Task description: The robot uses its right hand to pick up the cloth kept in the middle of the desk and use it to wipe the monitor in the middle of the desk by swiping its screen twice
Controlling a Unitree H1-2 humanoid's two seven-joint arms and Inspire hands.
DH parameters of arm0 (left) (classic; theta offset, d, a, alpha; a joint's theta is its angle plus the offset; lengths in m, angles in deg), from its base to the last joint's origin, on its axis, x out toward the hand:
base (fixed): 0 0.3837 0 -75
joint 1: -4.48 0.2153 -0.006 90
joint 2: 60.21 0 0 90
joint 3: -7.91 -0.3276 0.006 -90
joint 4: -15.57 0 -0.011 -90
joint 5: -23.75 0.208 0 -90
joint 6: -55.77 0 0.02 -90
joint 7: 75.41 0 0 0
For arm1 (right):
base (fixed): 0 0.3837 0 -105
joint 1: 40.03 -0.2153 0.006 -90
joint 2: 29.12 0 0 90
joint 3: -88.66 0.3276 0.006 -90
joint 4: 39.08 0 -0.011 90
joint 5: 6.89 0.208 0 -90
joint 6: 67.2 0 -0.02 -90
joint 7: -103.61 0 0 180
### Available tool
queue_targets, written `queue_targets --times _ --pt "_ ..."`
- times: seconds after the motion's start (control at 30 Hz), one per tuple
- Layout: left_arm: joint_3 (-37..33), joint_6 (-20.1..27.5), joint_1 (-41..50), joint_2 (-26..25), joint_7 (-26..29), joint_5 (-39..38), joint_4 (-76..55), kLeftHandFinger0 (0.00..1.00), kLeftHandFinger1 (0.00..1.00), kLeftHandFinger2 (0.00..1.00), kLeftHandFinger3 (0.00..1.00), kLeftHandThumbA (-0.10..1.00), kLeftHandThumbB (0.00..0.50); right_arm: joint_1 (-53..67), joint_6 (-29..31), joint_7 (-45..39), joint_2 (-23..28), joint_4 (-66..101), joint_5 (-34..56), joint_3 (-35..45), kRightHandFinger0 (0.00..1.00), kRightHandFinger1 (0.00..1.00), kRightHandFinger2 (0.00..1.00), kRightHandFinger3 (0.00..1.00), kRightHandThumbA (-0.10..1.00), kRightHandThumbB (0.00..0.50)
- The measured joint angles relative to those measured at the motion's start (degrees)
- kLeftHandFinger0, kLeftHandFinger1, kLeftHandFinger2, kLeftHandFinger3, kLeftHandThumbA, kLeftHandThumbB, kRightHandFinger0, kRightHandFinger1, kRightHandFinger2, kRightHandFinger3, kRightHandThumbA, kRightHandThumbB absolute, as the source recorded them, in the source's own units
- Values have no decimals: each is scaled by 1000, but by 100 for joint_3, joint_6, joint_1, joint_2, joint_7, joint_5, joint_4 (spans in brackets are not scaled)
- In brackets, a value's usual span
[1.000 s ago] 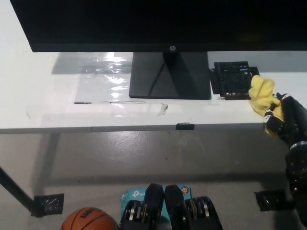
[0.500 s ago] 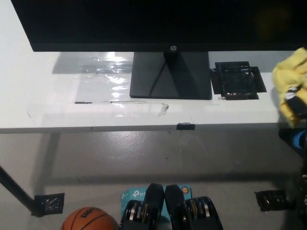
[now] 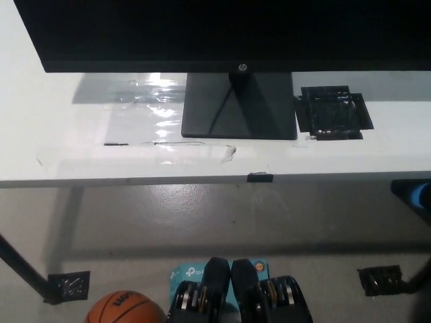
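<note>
The black monitor point(image 3: 222, 33) fills the top of the head view, and its stand point(image 3: 239, 108) rests on the white desk point(image 3: 67, 148). Neither the yellow cloth nor my right hand shows in the picture. A dark piece with a blue spot point(image 3: 417, 196) juts in at the right edge below the desk's front edge; it is not part of my right arm. My left hand is out of the picture too.
A black square pad point(image 3: 333, 112) lies right of the stand and a clear plastic sheet point(image 3: 151, 111) lies left of it. A small black clip point(image 3: 260, 177) sits on the desk's front edge. On the floor are a basketball point(image 3: 124, 308) and black tape patches point(image 3: 67, 286).
My right hand, holding the yellow cloth, rose from the desk beside the black pad, moved right and left the picture. The desk and monitor have not moved.
</note>
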Motion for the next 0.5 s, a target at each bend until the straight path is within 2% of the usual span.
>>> queue_targets --times 0.03,0.07,0.1,0.13,0.17,0.2,0.3,0.33,0.37,0.4,0.43,0.47,0.5 --pt "0 0 2 -2 -1 1 0 607 517 0 0 503 500 -40 -1 80 6 -34 -31 -54 0 0 454 450 -100 79" --pt "2 1 8 -2 -1 0 -4 600 508 0 0 513 500 -74 0 198 30 -81 -165 -198 0 28 493 479 -100 113" --pt "0 7 8 -2 0 1 4 614 522 0 0 511 500 -93 1 269 52 -136 -271 -333 0 63 535 314 -100 94" --pt "-4 16 3 -1 1 3 14 615 523 0 0 511 500 -112 5 362 90 -216 -406 -519 0 76 547 293 -100 91" --pt "-7 18 2 -1 1 4 19 636 543 0 0 507 500 -120 9 419 115 -277 -499 -649 8 162 593 342 -100 108" --pt "-10 21 1 -1 1 5 20 640 541 0 0 504 500 -134 14 501 144 -387 -631 -839 0 119 488 266 -100 69" --pt "-19 19 0 0 0 6 20 638 543 0 0 508 500 -203 41 720 157 -772 -970 -1317 0 33 366 126 -100 47" --pt "-25 20 -5 0 0 8 21 647 549 0 0 508 500 -240 49 802 156 -905 -1084 -1508 0 18 344 39 -100 39" --pt "-29 21 -6 -1 0 10 20 637 542 0 0 509 500 -277 73 872 156 -1046 -1203 -1662 0 2 311 74 -100 65" --pt "-32 22 -5 -1 0 13 19 651 557 0 0 500 500 -332 103 946 158 -1218 -1307 -1825 0 0 271 195 -100 107" --pt "-37 22 -1 -1 0 17 18 678 574 0 1 486 500 -398 121 1035 159 -1417 -1429 -2010 0 0 219 332 -100 97" --pt "-39 17 0 -1 -1 17 9 679 574 0 0 485 500 -464 130 1131 156 -1589 -1528 -2169 0 0 177 442 -100 115" --pt "-39 16 4 -1 -1 17 -8 663 557 0 0 474 500 -527 147 1234 150 -1802 -1661 -2359 0 0 138 439 -100 127"
